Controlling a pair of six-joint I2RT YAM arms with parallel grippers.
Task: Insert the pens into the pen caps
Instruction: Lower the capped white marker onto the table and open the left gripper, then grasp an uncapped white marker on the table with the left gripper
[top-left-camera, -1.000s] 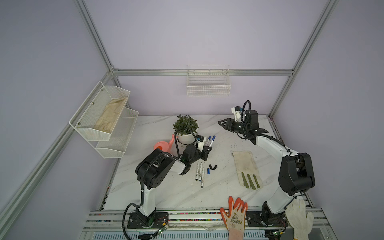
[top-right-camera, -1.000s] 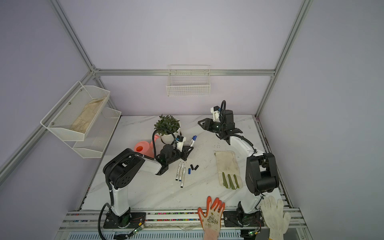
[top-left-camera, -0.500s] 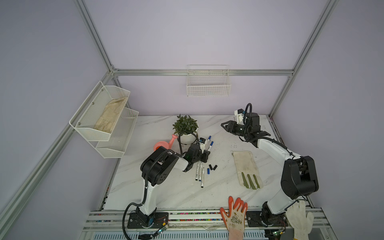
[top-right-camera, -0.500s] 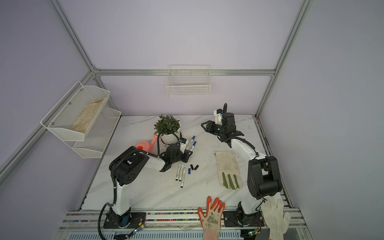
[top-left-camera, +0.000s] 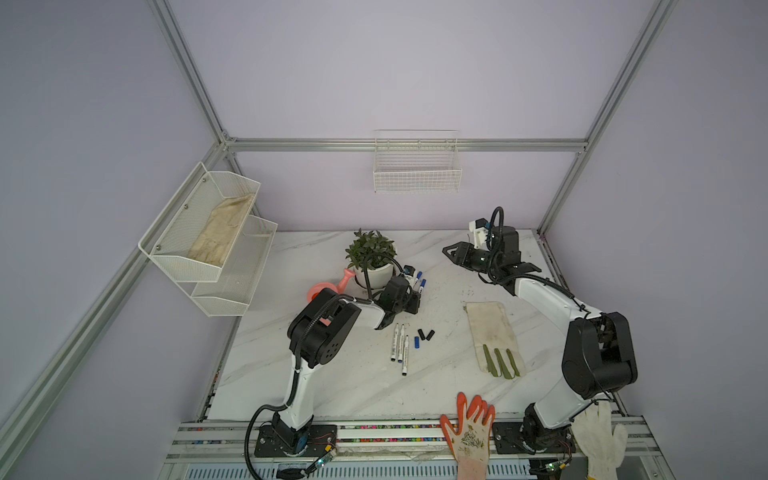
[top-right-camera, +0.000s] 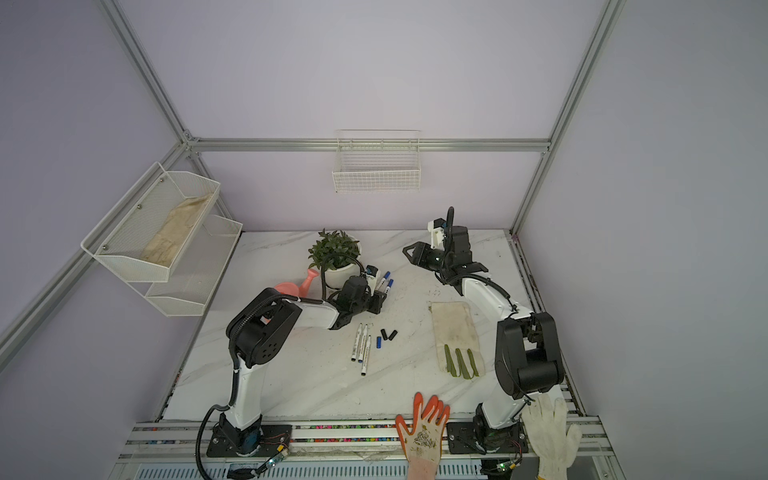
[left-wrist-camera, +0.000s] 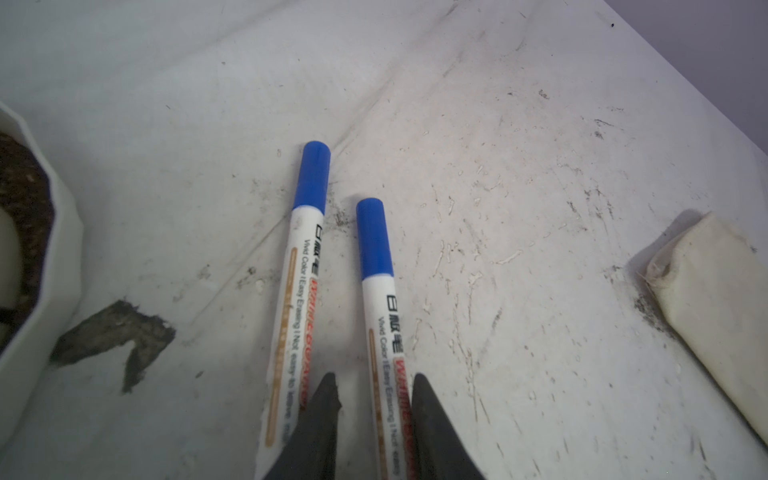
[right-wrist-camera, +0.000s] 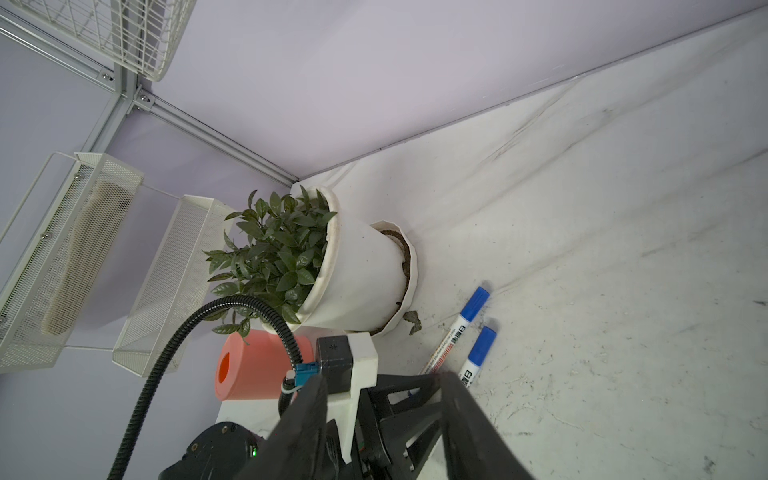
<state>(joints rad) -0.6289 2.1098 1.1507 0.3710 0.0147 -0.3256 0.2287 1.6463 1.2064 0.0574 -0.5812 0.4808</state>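
Left end effector (left-wrist-camera: 374, 379) parted around a capped pen (left-wrist-camera: 380, 316); right end effector (top-left-camera: 448, 250) open, empty; loose pens (top-left-camera: 400, 347) seem light, slick; grip mid-barrel.

The white marbled surface (top-left-camera: 332, 386) carries a potted plant (top-left-camera: 374, 274) and a pink watering can (top-left-camera: 319, 289) at centre frame. Just beside them lie two blue-capped pens (top-left-camera: 422, 284). Below are three other pens (top-left-camera: 402, 345) near three loose caps (top-left-camera: 422, 334), with a beige glove (top-left-camera: 490, 332) to the right.

Five pens (top-left-camera: 400, 344), two capped, three loose caps (top-left-camera: 422, 334), one potted plant (top-left-camera: 370, 251)
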